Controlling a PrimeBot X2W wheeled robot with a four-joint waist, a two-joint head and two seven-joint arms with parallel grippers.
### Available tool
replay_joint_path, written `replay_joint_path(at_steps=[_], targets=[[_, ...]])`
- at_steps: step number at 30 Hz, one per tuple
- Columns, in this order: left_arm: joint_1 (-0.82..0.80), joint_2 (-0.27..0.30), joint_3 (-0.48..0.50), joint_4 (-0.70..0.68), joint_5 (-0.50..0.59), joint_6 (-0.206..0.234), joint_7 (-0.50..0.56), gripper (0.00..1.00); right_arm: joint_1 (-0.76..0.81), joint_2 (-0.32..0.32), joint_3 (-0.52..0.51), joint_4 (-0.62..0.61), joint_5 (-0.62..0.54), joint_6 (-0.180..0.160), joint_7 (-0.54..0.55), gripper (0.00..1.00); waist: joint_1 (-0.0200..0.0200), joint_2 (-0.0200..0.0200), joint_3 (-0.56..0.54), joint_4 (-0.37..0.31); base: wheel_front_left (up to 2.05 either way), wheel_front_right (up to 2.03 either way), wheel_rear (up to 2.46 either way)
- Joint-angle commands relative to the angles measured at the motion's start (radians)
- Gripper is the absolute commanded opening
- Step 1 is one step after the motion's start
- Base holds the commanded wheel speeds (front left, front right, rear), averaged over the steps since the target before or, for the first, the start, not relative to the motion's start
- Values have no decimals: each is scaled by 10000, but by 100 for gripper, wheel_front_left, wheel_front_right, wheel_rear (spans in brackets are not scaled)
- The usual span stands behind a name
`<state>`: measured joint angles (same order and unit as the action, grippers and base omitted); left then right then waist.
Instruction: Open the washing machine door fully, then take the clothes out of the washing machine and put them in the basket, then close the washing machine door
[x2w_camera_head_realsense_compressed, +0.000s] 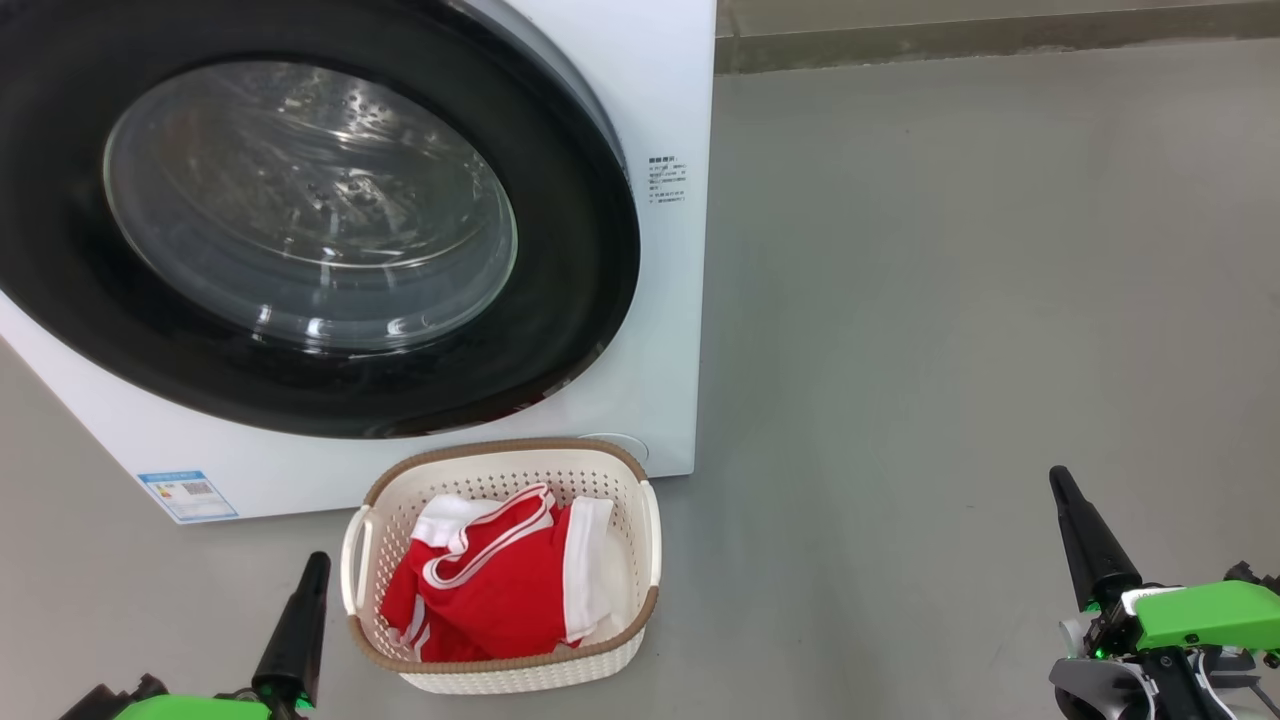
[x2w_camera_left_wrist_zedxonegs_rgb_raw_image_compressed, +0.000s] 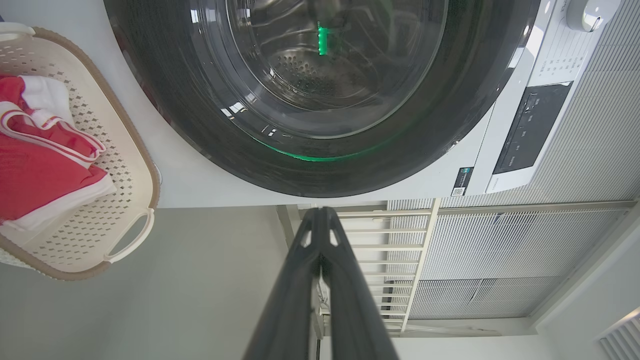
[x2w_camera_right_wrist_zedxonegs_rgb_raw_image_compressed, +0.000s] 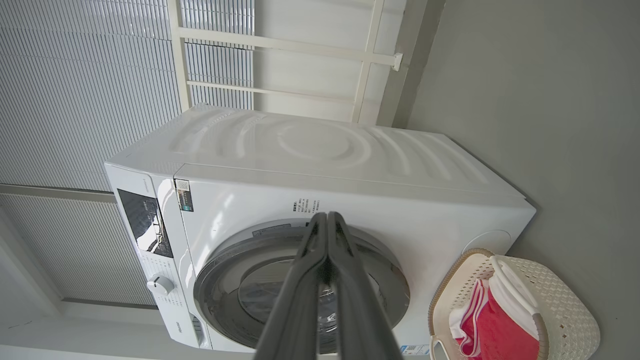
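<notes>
washing machine door (x2w_camera_head_realsense_compressed: 590, 300) shut; clothes (x2w_camera_head_realsense_compressed: 495, 590) in the basket (x2w_camera_head_realsense_compressed: 520, 682)
nearest, left gripper (x2w_camera_head_realsense_compressed: 318, 565) and right gripper (x2w_camera_head_realsense_compressed: 1060, 480), both clenched on nothing, fingers pressed together, low at either side over the grey floor (x2w_camera_head_realsense_compressed: 950, 300); between them and a little farther, the basket, red-and-white clothes heaped inside; just behind it, the washing machine (x2w_camera_head_realsense_compressed: 670, 100), door closed flush against its white front

Left arm (x2w_camera_head_realsense_compressed: 190, 708) and right arm (x2w_camera_head_realsense_compressed: 1200, 612) low, well apart, jaws tight together, empty.
</notes>
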<state>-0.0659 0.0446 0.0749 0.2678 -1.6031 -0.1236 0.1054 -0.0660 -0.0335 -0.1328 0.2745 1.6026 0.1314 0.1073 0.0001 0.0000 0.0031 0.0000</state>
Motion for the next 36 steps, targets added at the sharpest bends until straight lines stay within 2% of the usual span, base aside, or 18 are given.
replay_joint_path(at_steps=[1, 36], targets=[[-418, 83, 361, -231, -77, -71, 56, 0, -420, -168, 179, -297, 51, -7, 68, 0, 0, 0, 0, 0, 0, 0, 0], [-419, 72, 378, -230, -63, -71, 70, 0, -420, -168, 182, -297, 54, -7, 66, 0, 0, 0, 0, 0, 0, 0, 0]])
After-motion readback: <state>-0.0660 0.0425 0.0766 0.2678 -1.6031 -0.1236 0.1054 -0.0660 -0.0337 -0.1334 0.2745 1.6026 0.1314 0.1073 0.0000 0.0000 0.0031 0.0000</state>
